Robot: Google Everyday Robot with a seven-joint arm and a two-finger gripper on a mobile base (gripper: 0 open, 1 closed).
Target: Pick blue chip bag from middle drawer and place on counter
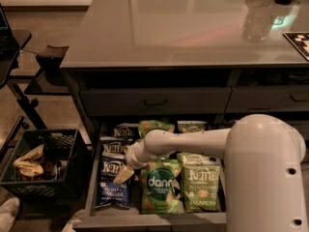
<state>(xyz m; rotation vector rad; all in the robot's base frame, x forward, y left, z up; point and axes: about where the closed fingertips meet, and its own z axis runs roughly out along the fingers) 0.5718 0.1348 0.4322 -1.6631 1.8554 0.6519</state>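
Note:
The middle drawer (91, 197) stands pulled out below the counter (169, 28), full of chip bags. A dark navy Kettle blue chip bag (110, 190) lies flat at the drawer's front left. Two more navy Kettle bags (111, 146) lie behind it. My gripper (123, 172) reaches in from the right on the white arm (183, 141). It sits low over the front blue bag's upper right part and hides that part.
A green Dang bag (159, 187) and a light green Kettle bag (200, 187) lie right of the gripper. More green bags (154, 126) lie at the back. A closed drawer front with bar handle (154, 102) is above. A black crate (43, 163) stands on the floor at left.

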